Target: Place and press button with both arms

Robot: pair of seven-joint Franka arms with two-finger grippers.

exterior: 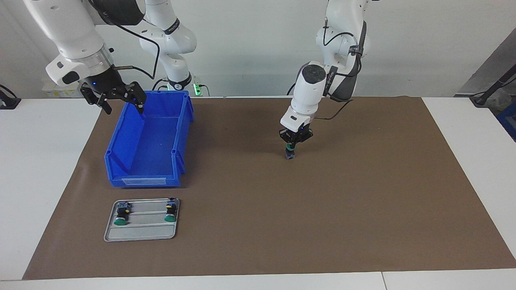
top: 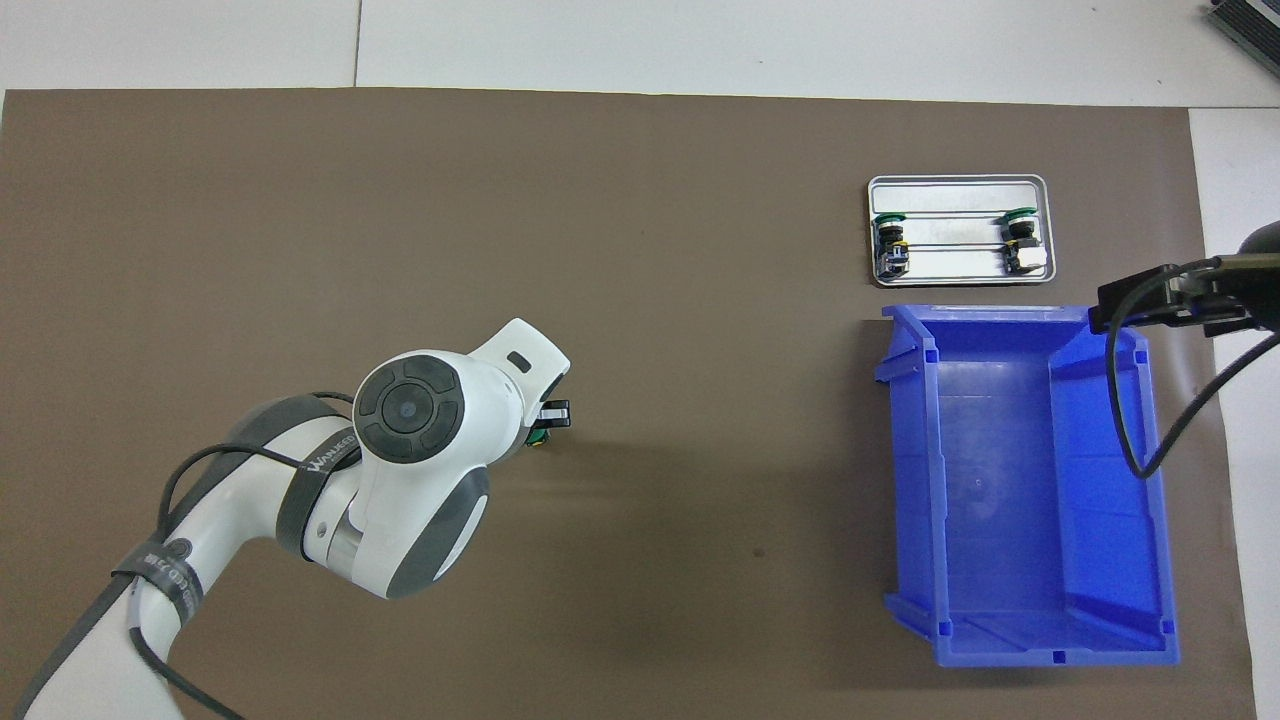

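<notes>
My left gripper (exterior: 291, 147) points straight down over the middle of the brown mat, shut on a button (exterior: 290, 154). The button stands upright with its green cap between the fingers and its blue-grey end at the mat. In the overhead view the left wrist covers it, and only a green sliver of the button (top: 538, 437) shows. Two more buttons (exterior: 121, 215) (exterior: 170, 212) lie in a metal tray (exterior: 141, 237). My right gripper (exterior: 123, 104) hangs open and holds nothing, above the end of the blue bin (exterior: 141, 181) nearest the tray, where that arm waits.
The blue bin (top: 1050, 655) is open-topped with nothing in it and stands at the right arm's end of the mat. The tray (top: 955, 182) lies just farther from the robots than the bin. Brown mat (exterior: 363, 209) stretches wide around the left gripper.
</notes>
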